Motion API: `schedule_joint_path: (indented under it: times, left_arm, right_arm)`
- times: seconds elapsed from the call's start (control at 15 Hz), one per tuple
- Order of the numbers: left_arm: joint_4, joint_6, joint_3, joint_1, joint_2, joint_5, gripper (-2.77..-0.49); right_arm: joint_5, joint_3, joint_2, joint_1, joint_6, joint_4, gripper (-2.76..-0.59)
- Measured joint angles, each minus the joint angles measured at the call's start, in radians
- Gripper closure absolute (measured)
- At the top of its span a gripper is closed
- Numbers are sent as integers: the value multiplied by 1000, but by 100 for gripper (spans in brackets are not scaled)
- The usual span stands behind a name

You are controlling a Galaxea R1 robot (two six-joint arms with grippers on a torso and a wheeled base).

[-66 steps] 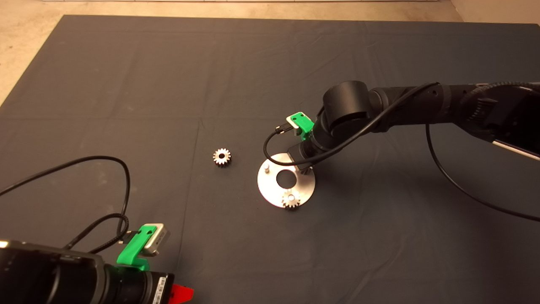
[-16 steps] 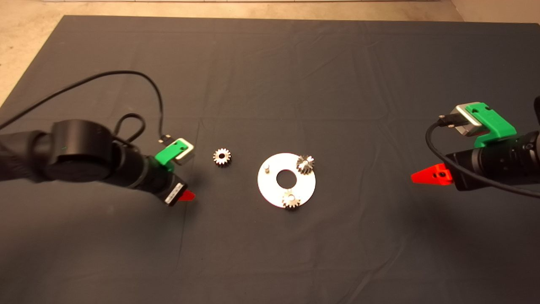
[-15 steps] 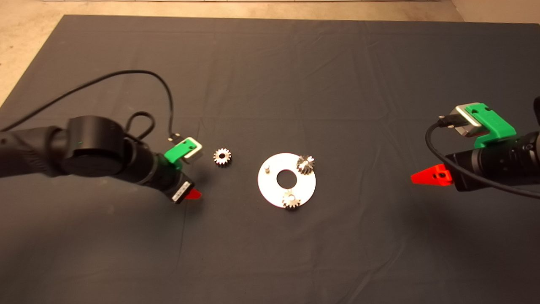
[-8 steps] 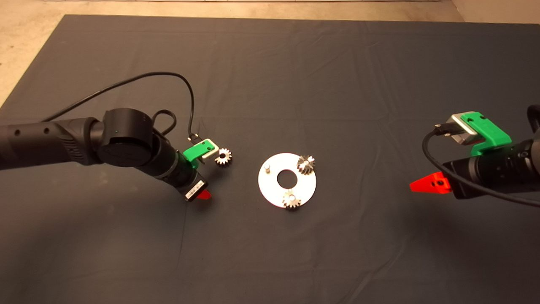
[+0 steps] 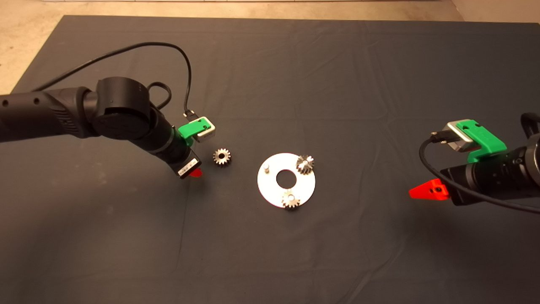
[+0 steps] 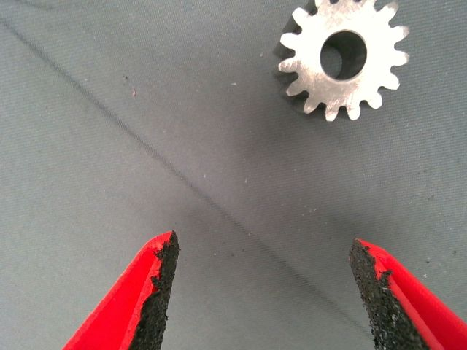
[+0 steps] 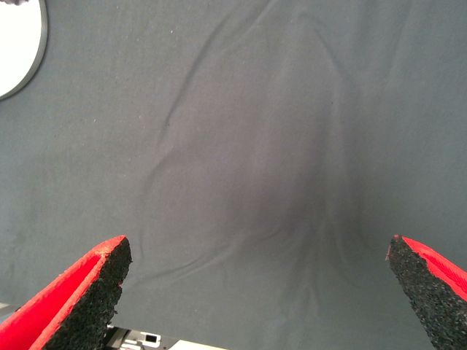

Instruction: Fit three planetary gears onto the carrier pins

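Planetary gears: two sat on the disc (image 5: 270, 192); the third gear (image 5: 222, 157) lay flat on the mat, beside the left pincer (image 6: 263, 292), spread partway for pickup. One carrier pin (image 5: 266, 168) stood bare. Right pincer (image 7: 259, 292) hung open, well apart.

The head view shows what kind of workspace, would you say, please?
Probably a robot assembly test bench: a dark mat over a table, a carrier disc with gears, one loose gear, and the left gripper and right gripper.

Matt dark cloth mat (image 5: 295, 76), faintly creased. Loose gear (image 6: 341, 58) ahead of the open left fingers (image 6: 157, 292): bright bare metal. Finger pads: rough, crumbly black rubber on smooth red plastic.
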Motion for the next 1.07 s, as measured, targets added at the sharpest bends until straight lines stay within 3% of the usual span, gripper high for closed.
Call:
schedule_joint_path:
  times: [0.2, 0.33, 0.47, 0.67, 0.87, 1.07]
  left_arm:
    - [-4, 2, -30, 0, 12, -3, -163]
    - [-3, 10, -66, 0, 46, -5, -163]
    - [-4, 15, -85, 0, 86, -30, -163]
    - [-4, 19, -122, 0, 124, -37, -163]
    - [-5, 18, -124, 0, 132, -68, -163]
    - [-5, 5, -124, 0, 134, -72, -163]
  right_arm:
    - [1, 0, 1, -5, 0, 0, -262]
    - [0, 0, 2, -12, 0, 0, -262]
    - [1, 0, 3, -16, 0, 0, -262]
    - [-1, 0, 3, -16, 0, 0, -262]
    - [0, -4, 3, -16, 0, 0, -262]
    - [0, -5, 3, -16, 0, 0, -262]
